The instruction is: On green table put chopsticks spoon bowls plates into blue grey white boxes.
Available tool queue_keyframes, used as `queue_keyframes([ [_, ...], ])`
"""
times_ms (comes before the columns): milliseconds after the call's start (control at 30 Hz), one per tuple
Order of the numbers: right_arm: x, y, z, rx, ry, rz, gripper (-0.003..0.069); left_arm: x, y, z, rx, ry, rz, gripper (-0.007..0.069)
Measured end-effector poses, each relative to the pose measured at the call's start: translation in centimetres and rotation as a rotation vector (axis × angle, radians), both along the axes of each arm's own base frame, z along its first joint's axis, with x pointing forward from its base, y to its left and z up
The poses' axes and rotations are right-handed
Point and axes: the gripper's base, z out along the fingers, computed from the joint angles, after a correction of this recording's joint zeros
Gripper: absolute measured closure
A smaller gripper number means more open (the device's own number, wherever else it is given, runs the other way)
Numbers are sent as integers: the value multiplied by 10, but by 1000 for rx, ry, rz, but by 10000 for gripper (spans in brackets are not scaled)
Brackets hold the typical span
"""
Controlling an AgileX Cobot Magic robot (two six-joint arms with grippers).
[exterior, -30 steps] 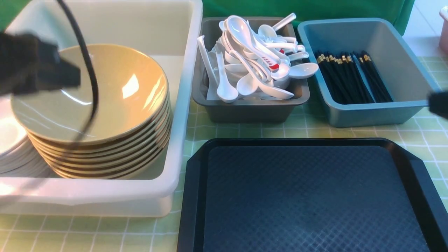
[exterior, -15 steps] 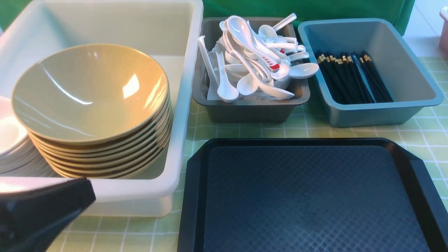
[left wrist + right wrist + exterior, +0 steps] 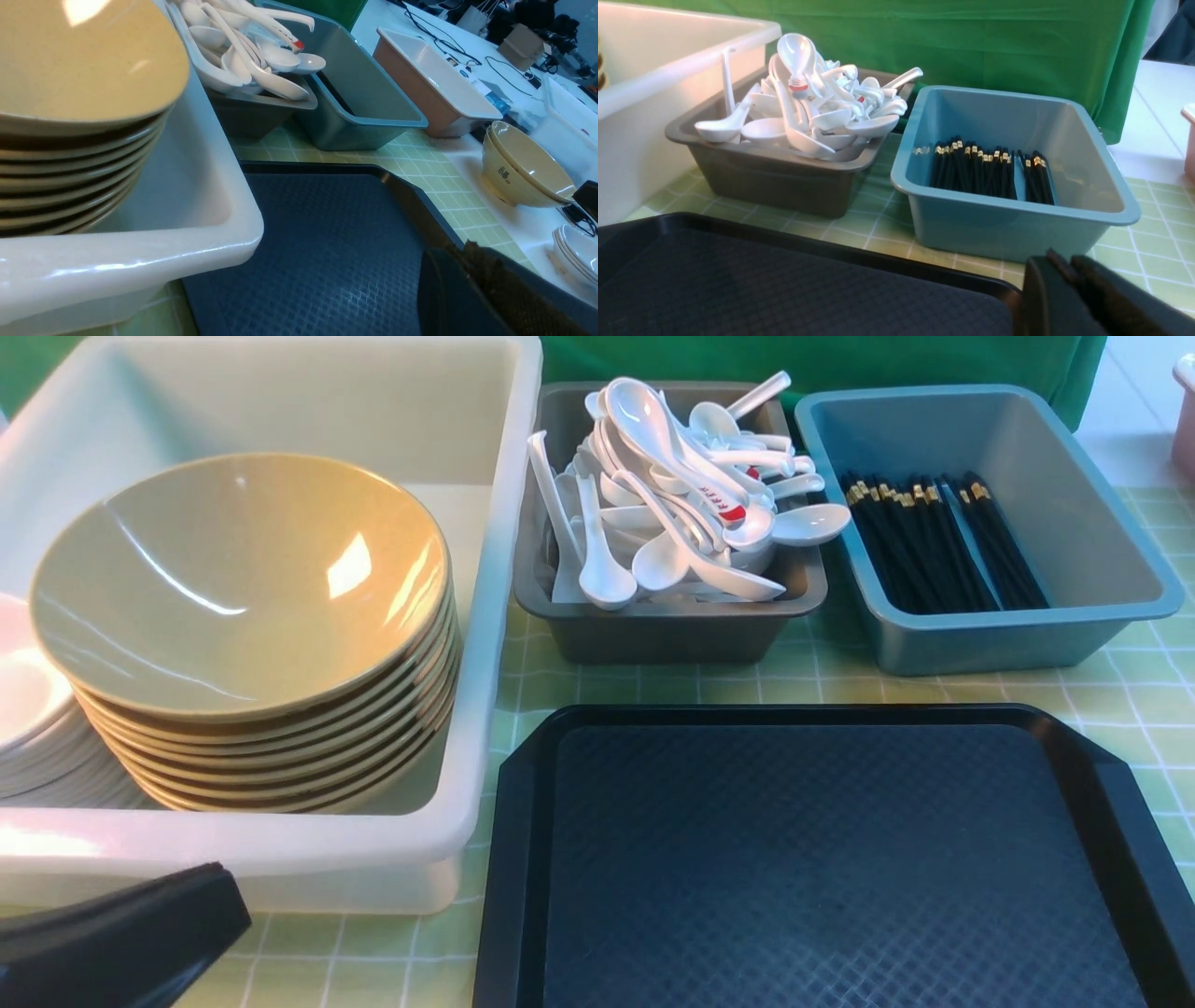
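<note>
Your tray (image 3: pixel 822 859) is bare – boxes filled.
Right gripper (image 3: pixel 1069 280) closed, holding nothing; left gripper (image 3: pixel 121 943) at 8 o'clock – also empty.

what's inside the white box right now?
The white box holds a stack of tan bowls, with stacked white plates beside them at the frame's edge. The box floor under both stacks is covered.

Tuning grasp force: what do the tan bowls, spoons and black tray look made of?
Tan bowls: likely melamine, glossy with sharp highlights. Spoons: white, glossy, plastic or ceramic, can't tell. Black tray: likely plastic, matte diamond-textured surface.
</note>
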Motion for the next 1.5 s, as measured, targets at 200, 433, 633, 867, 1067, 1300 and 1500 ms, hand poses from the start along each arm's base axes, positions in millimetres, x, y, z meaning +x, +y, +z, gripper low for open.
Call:
queue_keyframes([
  [200,0,0,0,0,0,1,590,4,4,0,52,-65,43,626],
  [433,0,0,-1,0,0,-2,583,15,40,-54,291,-230,467,626],
  [633,0,0,-1,0,0,-2,580,16,46,-114,375,-181,516,626],
  [867,0,0,-2,0,4,-2,574,18,46,-138,397,-131,497,626],
  [1067,0,0,-2,0,5,-2,570,18,46,-138,395,-135,499,626],
  [1300,0,0,-2,0,5,-2,566,18,46,-138,395,-137,500,626],
  [1500,0,0,-2,0,5,-2,560,18,46,-138,394,-139,500,626],
])
